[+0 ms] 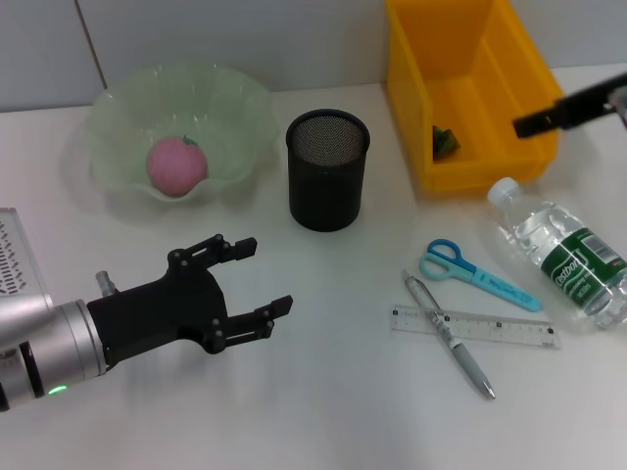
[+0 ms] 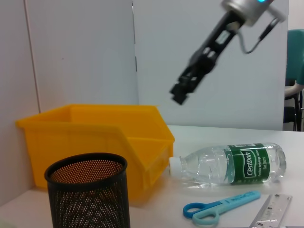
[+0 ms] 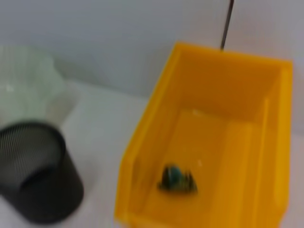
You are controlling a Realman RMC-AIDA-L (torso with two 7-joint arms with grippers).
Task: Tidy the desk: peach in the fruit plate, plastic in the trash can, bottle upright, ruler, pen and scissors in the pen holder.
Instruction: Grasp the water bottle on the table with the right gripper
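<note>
one pink peach (image 1: 177, 164) sits in the one translucent pale green wavy-edged fruit plate (image 1: 118, 117) at the far left of the white desk (image 1: 323, 392). one black mesh cylindrical pen holder (image 1: 327, 168) stands upright just beside the plate, with nothing showing above its rim. one yellow plastic bin (image 1: 468, 88) serves as the trash can, and one small green crumpled piece of plastic (image 3: 176, 178) lies on its floor. one clear plastic water bottle with a green label and white cap (image 1: 563, 250) lies on its side near the bin, cap pointing toward it. one pair of blue-handled scissors (image 1: 477, 274) lies flat between the bottle and the one clear ruler (image 1: 475, 326). one silver pen (image 1: 451, 336) lies crossed over the ruler, touching it.

the left gripper (image 1: 257, 282), black, hovers low over the near-left desk, fingers spread wide, holding nothing. the right gripper (image 2: 179, 94) hangs in the air above the bin's right side; cannot tell how its fingers stand.

the surface is plain white; pale grey wall panels stand behind it.
</note>
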